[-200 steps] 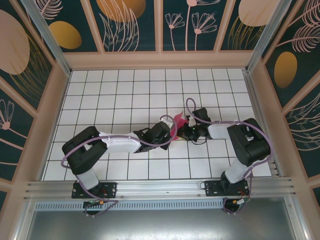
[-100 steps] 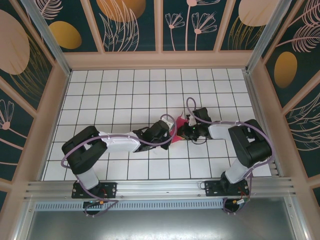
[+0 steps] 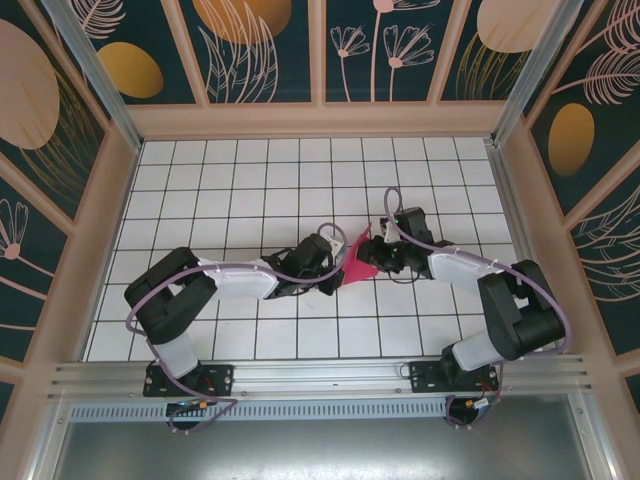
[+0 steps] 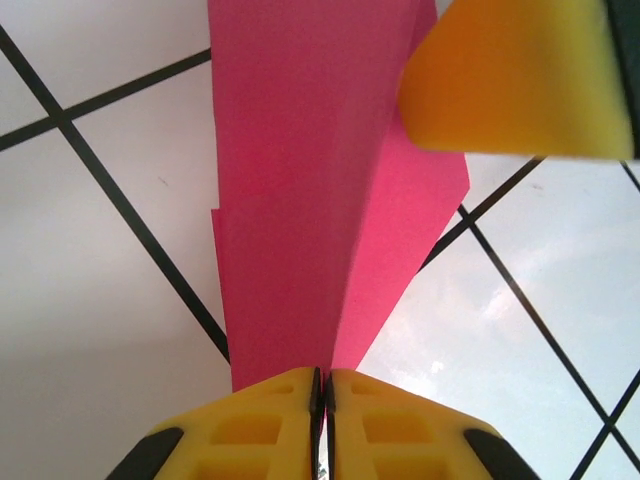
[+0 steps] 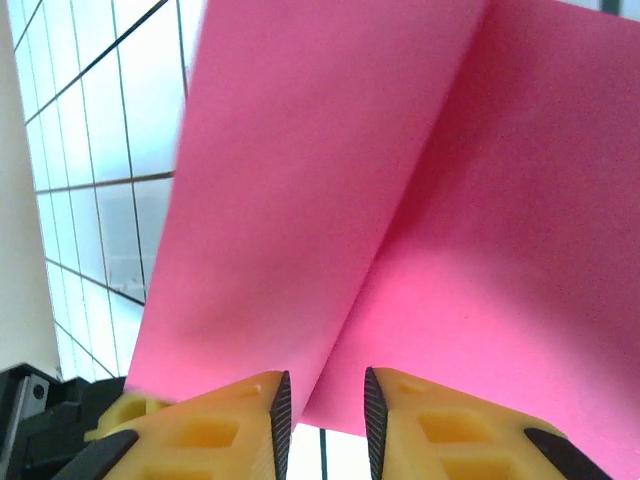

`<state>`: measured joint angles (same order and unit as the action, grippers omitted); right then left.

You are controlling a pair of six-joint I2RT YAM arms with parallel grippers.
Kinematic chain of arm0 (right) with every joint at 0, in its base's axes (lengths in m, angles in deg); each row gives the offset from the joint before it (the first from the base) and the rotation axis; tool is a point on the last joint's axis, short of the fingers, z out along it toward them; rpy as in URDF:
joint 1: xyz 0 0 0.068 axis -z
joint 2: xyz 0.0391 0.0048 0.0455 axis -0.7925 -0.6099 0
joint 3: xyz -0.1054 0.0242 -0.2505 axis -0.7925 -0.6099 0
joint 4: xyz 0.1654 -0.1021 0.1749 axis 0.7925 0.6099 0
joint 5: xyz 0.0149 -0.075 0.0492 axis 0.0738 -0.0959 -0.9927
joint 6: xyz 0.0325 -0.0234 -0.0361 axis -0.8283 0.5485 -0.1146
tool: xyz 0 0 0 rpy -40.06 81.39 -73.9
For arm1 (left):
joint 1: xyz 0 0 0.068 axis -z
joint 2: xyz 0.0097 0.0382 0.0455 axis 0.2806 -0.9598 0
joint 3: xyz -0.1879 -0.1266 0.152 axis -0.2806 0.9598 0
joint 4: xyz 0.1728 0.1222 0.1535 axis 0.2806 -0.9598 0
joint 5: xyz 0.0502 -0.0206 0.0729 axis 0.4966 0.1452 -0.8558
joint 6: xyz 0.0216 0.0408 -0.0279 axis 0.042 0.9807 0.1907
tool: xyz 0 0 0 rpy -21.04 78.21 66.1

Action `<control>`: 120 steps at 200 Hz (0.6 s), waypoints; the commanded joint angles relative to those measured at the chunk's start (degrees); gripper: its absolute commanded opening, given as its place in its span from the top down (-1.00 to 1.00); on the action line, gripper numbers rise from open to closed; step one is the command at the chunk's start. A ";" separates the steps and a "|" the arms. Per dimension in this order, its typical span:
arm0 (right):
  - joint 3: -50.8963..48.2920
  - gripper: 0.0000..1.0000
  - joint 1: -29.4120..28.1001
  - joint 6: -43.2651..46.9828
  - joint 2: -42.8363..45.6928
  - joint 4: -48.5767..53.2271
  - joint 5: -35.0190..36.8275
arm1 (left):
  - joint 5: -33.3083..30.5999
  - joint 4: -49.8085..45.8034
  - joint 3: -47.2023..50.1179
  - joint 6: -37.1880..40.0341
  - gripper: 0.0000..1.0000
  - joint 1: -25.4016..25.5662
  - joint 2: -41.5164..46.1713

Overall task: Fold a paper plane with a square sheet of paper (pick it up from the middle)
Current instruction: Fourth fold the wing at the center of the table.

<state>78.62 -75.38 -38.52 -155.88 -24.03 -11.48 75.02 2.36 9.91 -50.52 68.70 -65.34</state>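
Left end effector [image 4: 322,385], at 9 o'clock of the paper plane [image 4: 300,200], is clenched on one end above the counter [image 4: 100,250]. At 3 o'clock, the right end effector [image 5: 327,395] straddles the crease, jaws slightly apart. We judge it should close squarely on the crease, without tugging.

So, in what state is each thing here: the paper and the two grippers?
Paper: folded along a crease, pink side showing, held by the left gripper only.
Left gripper: shut on the paper's edge.
Right gripper: jaws slightly apart, the paper's crease between them.
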 commanded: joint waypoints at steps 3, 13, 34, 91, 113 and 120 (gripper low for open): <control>1.73 0.44 0.31 -1.98 -0.96 6.35 5.29 | -0.86 -0.04 0.31 0.95 0.65 -0.14 0.42; 1.26 0.55 0.50 -1.98 -2.49 6.06 5.03 | -1.43 -0.12 0.34 1.06 0.57 -0.14 1.03; -0.21 0.63 0.53 -2.05 -4.55 2.73 2.18 | -1.86 -0.52 -0.09 1.46 0.43 -0.19 1.04; -1.07 0.66 0.64 -2.50 -6.67 -3.26 -1.11 | -6.13 -2.58 -1.72 4.10 0.12 0.83 -0.27; -1.39 0.66 0.67 -3.09 -7.24 -4.59 -1.57 | -8.79 -4.18 -3.22 5.82 0.10 1.88 -1.25; -1.46 0.66 0.72 -3.25 -7.43 -4.97 -1.71 | -9.61 -4.70 -3.64 6.42 0.07 2.29 -1.52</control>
<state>78.14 -75.01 -40.49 -162.11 -25.82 -11.40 69.32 0.35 8.88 -47.13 69.62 -65.54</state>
